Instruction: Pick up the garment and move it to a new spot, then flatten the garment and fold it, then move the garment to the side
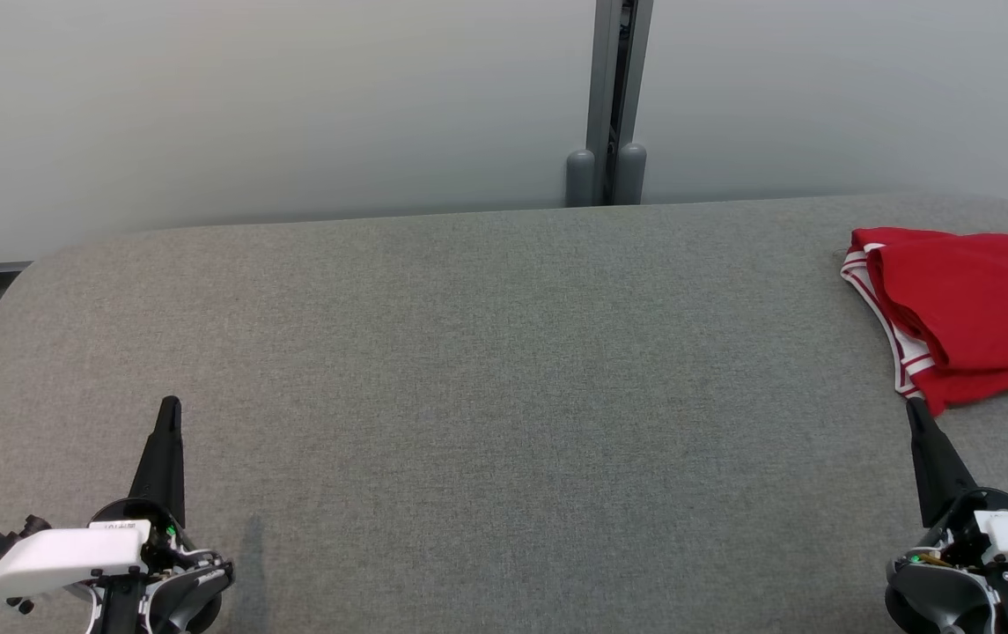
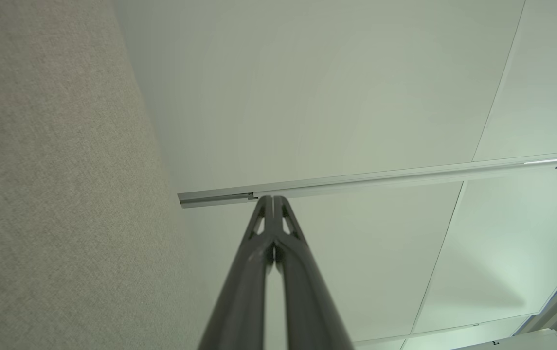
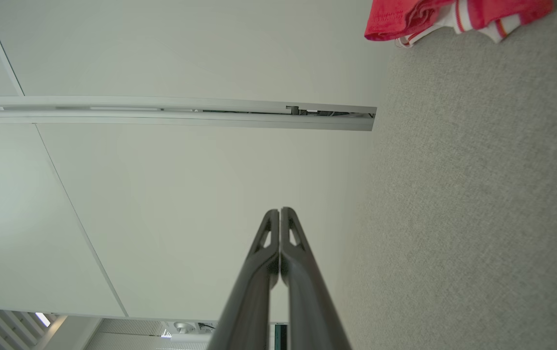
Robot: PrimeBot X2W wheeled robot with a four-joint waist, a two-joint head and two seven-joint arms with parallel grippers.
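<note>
I find no brand and no readable writing here. A small label (image 1: 121, 526) sits on the white housing (image 1: 63, 550) behind my left pincer (image 1: 170, 407), but its print is too small to make out. Counting: one garment (image 1: 970, 308), two pincers, one desk (image 1: 504, 352). The garment is red with white-and-red striped trim. It lies folded in a compact stack at the desk's right edge, toward the far right corner, and is partly cut off by the head view's border. My left pincer is clenched on nothing, its two dark fingers pressed together, near the desk's near left corner. My right pincer (image 1: 913, 407) is clenched and empty too, fingers together, near the right edge. Its tip points at the garment's nearest corner and is just beside it — I cannot tell whether it touches. Behind the desk's far edge stand two pale wall panels (image 1: 292, 106) with one grey post (image 1: 614, 88) between them.
</note>
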